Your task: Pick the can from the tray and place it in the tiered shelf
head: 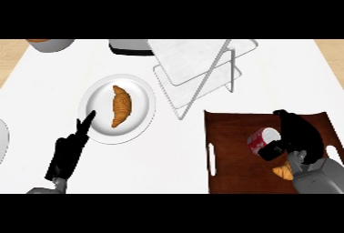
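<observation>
- R hand is over the brown tray, fingers stretched up along the can's right side, thumb curled in under it at the lower right. It looks still open beside the can, tho whether the fingers truly press it I can't tell for sure.
- Can: red w/ a pale end, lying tilted on its side near the tray's middle, touching the R hand.
- Just below the hand, a small orange pastry bit on the tray, partly hidden by the grey forearm.
- Tray sits at lower right of the white surface; a white handle slot shows on its left rim, another at its right edge.
- Tiered shelf: white wire frame w/ pale panels, up & left of the tray, near its top-left corner but apart from it. Nothing on it that I can see.
- L hand at lower left, open, fingers straight and pointing up; fingertip overlaps the lower-left rim of the white plate.
- Croissant lies upright-ish in the plate's middle.
- Top edge: a dark-based white item and a grey bowl-like item, both cut off.
</observation>
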Controlling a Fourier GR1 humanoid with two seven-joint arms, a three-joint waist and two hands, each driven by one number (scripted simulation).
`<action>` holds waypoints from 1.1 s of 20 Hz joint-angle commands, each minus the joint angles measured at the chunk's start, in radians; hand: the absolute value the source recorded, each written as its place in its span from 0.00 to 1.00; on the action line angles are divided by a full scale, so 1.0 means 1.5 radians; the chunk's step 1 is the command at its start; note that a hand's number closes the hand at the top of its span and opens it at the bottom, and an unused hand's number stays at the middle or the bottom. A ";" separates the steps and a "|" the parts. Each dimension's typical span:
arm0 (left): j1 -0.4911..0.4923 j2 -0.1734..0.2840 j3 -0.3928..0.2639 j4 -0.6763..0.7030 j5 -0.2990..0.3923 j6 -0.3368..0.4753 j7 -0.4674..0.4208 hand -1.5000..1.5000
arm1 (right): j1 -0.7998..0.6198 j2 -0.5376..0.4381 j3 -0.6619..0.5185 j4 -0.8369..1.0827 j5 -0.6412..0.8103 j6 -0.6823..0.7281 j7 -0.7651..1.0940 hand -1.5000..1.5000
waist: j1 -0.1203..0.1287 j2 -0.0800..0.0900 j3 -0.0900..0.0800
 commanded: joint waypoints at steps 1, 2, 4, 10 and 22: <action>-0.027 -0.016 -0.018 -0.006 -0.018 -0.006 0.032 0.50 | -0.055 0.031 -0.010 0.026 0.016 0.064 0.102 1.00 | -0.001 0.002 -0.002; 0.010 -0.014 -0.015 -0.036 -0.013 -0.013 0.021 0.50 | -0.019 0.038 0.006 0.019 0.036 0.053 0.058 1.00 | -0.001 0.001 -0.002; -0.011 -0.009 0.007 -0.002 -0.003 -0.034 0.000 0.50 | -0.044 0.073 -0.006 0.056 0.054 0.041 0.043 1.00 | 0.000 0.002 -0.002; -0.003 -0.034 -0.002 -0.006 -0.020 -0.026 0.004 0.50 | -0.050 0.100 -0.026 0.046 0.121 0.049 0.056 1.00 | -0.003 0.002 -0.002; -0.012 -0.035 0.008 -0.019 -0.026 -0.037 0.027 0.50 | -0.017 -0.017 -0.027 -0.065 0.071 0.127 -0.343 1.00 | 0.001 0.001 0.000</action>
